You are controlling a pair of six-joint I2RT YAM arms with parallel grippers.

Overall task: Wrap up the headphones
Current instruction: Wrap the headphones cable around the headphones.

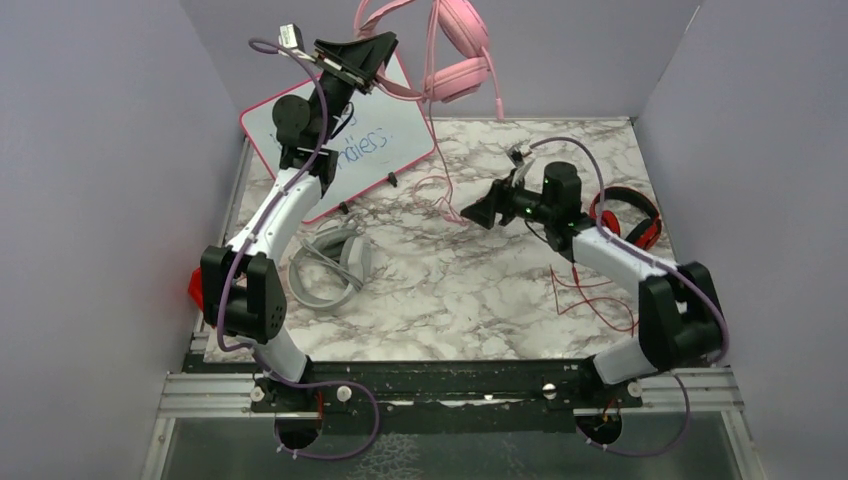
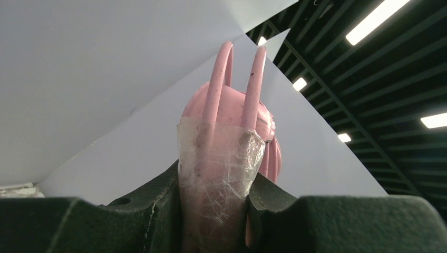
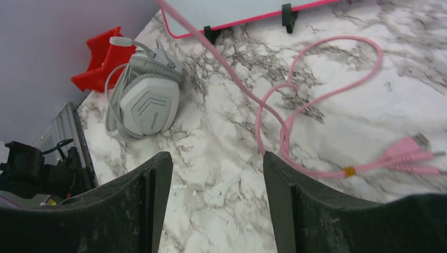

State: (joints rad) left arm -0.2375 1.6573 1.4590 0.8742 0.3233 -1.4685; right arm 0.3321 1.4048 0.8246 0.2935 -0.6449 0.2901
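Observation:
My left gripper [image 1: 383, 58] is raised at the back and shut on the headband of the pink headphones [image 1: 460, 55]. In the left wrist view its jaws clamp the tape-wrapped pink band [image 2: 219, 153]. The thin pink cable [image 1: 440, 185] hangs from the pair and lies in loose loops on the marble table [image 3: 316, 95], ending in pink plugs [image 3: 411, 153]. My right gripper [image 1: 470, 213] hovers open over the table just right of that cable [image 3: 216, 158], with nothing between its fingers. The grey headphones [image 1: 335, 265] lie at the left [image 3: 145, 100]. The red-and-black headphones [image 1: 630, 220] lie at the right.
A pink-framed whiteboard [image 1: 390, 150] leans at the back left under my left arm. A red object [image 1: 196, 288] sits at the table's left edge [image 3: 100, 58]. A thin red cable [image 1: 590, 295] sprawls beside my right arm. Purple walls enclose three sides.

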